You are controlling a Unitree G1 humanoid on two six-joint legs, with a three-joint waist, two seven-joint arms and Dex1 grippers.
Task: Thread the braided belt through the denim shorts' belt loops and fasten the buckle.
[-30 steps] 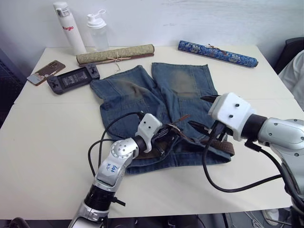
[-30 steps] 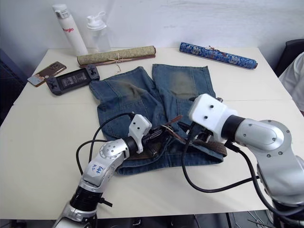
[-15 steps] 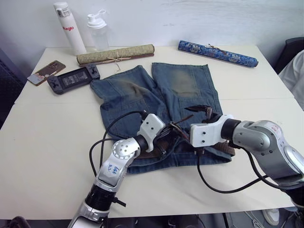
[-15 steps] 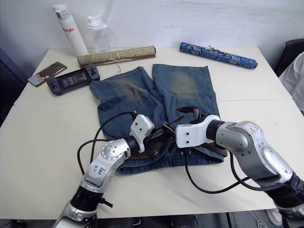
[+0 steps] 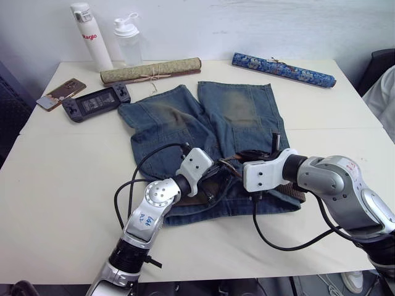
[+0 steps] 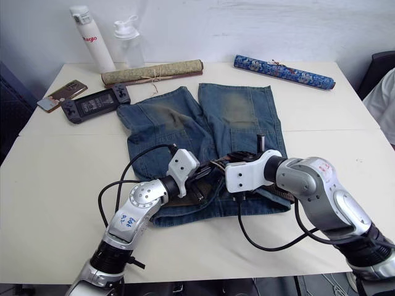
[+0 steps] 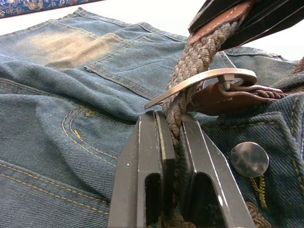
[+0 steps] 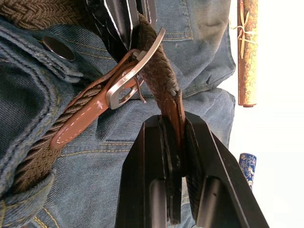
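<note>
left gripper (image 7: 173, 142): we see its two fingers pinched tight on the braided belt (image 7: 190, 71), strap clamped just below the buckle (image 7: 209, 78)
right gripper (image 8: 173, 156): we see the jaws squeezed on the belt's leather tip, strap running from it through the buckle frame
denim shorts (image 5: 185, 123): flat on the white table (image 5: 62, 185), legs pointing away from us, waistband at the near edge under both grippers
belt: lies along the waistband, free end passed through the buckle, held up between the two grippers over the front button (image 7: 249, 159)
background: olive scroll (image 5: 150, 69), blue scroll (image 5: 282, 68), two bottles (image 5: 89, 36), phone (image 5: 60, 93), game console (image 5: 95, 102) at the far side
</note>
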